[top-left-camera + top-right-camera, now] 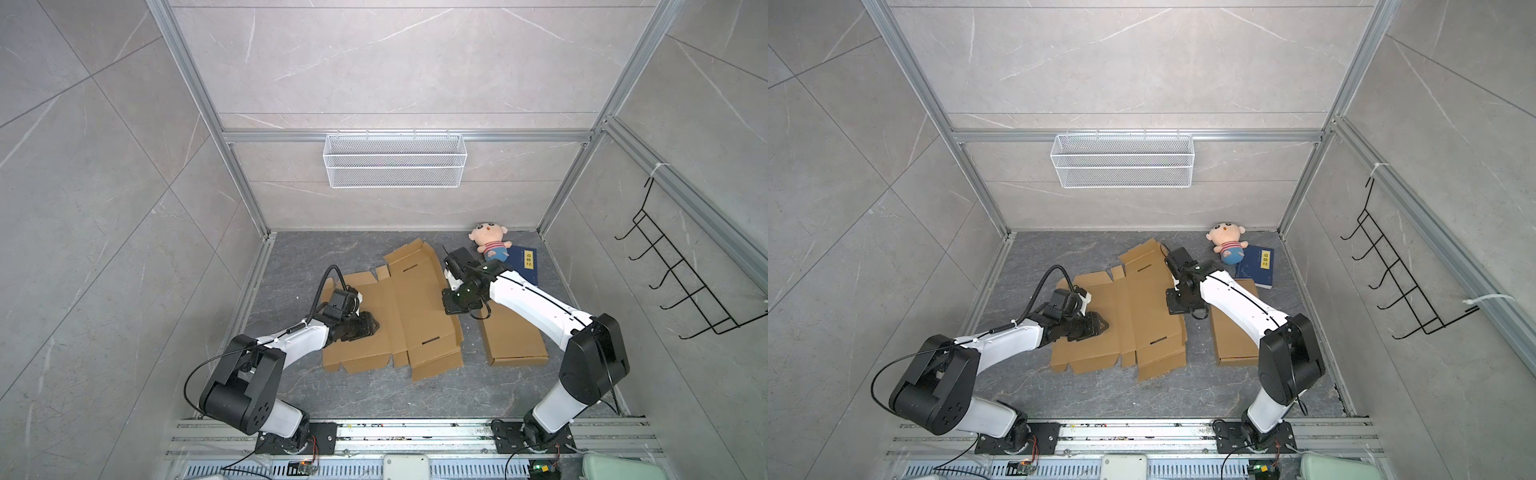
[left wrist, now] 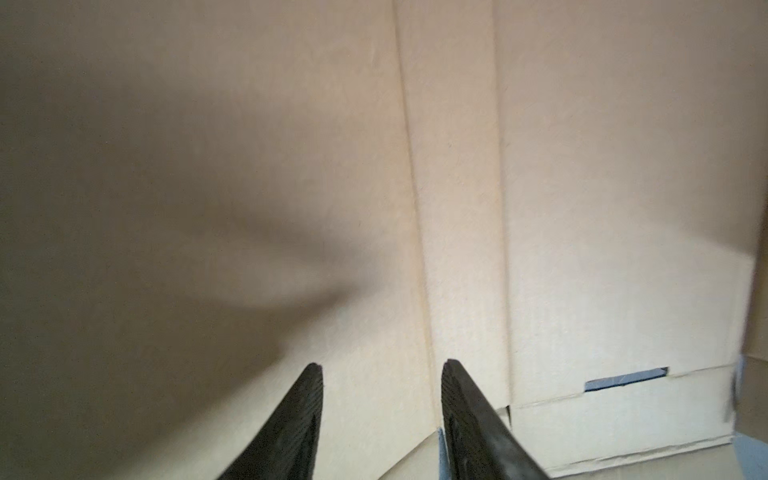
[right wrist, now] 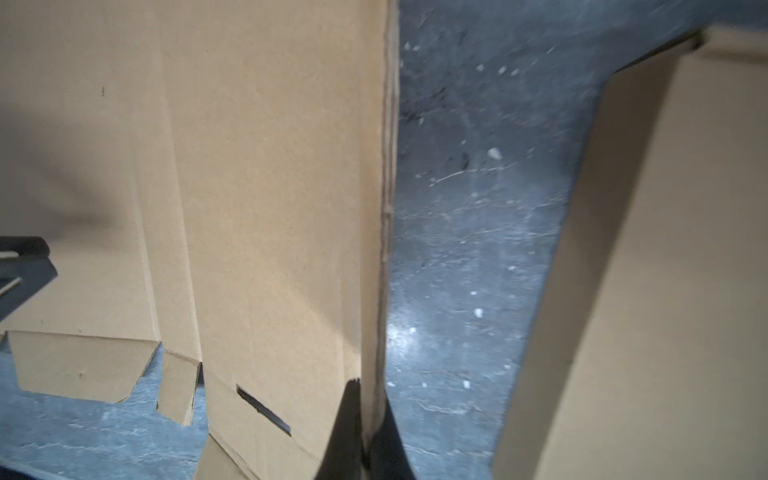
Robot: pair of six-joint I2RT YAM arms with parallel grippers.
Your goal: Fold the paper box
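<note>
Right arm: the right gripper (image 3: 365, 409) is clamped tight on the right-hand edge of the paper box (image 1: 415, 307), the cardboard rim pinched between its black fingers (image 3: 345, 436).
Left arm: the left gripper (image 2: 380, 370) has its jaws parted, with a clear gap and nothing between them. It sits low over the sheet's left panel; whether the tips touch cannot be told.
Box: an unfolded brown blank with slots and flaps at its near and far ends. It lies mid-table on the grey tabletop (image 1: 353, 395) between the two arms, its narrow right strip turned up where it is gripped.
Beside it: a second cardboard piece (image 1: 513, 336) lies flat just to the right, partly under the right arm. A strip of bare table separates it from the box.
Far right corner: a plush doll (image 1: 490, 243) rests against a dark blue book (image 1: 525, 266).
Walls: a white wire basket (image 1: 395, 160) hangs at the back and a black hook rack (image 1: 681, 282) on the right.
</note>
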